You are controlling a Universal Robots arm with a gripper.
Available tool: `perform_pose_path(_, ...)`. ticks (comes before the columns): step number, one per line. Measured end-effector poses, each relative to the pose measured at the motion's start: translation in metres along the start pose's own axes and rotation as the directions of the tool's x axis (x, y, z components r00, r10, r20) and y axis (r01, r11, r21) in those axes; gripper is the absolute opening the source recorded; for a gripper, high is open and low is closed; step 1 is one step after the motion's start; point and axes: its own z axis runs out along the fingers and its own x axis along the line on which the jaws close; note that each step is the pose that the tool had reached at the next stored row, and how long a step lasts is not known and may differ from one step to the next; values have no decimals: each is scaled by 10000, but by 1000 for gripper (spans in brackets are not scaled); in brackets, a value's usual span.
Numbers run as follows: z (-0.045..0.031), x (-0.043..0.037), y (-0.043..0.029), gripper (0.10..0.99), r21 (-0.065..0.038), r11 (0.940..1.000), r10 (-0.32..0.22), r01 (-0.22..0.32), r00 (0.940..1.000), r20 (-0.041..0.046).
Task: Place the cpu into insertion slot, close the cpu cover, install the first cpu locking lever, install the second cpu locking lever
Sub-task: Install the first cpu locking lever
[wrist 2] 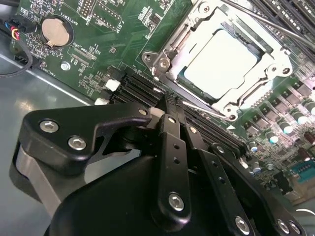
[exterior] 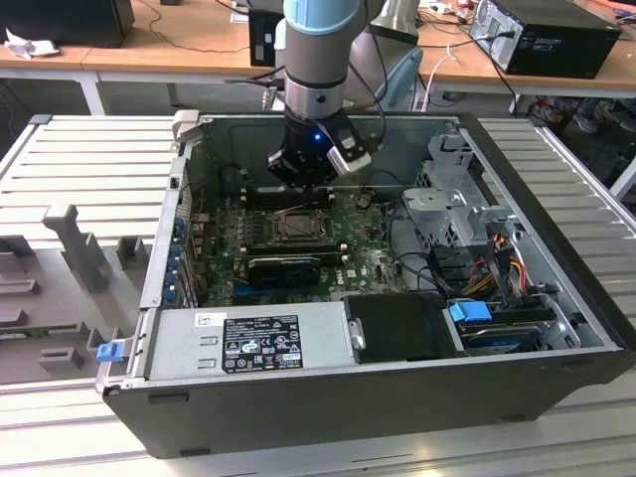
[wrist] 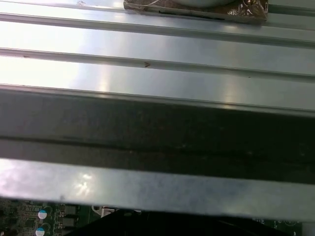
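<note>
Your gripper point(wrist 2: 172, 105) is hanging with fingers pressed together, holding nothing, tips just beside the cpu cover point(wrist 2: 275, 59), which is lying down over the cpu point(wrist 2: 221, 61) seated in the insertion slot point(exterior: 301, 226); thin springy levers, hook them by the ends

Cpu point(wrist 2: 221, 61) in insertion slot point(wrist 2: 194, 86)

Gripper point(wrist 2: 170, 105) tips hidden behind own body; cpu cover point(wrist 2: 224, 64) levers too small to tell
</note>
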Motion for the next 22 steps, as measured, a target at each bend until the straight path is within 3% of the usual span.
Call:
perform_pose_path(13,86,-17,-10,106,3,9998,-195,195,9998,-21)
perform_pose_path(22,111,-20,-13,106,86,9997,-242,243,9997,-37)
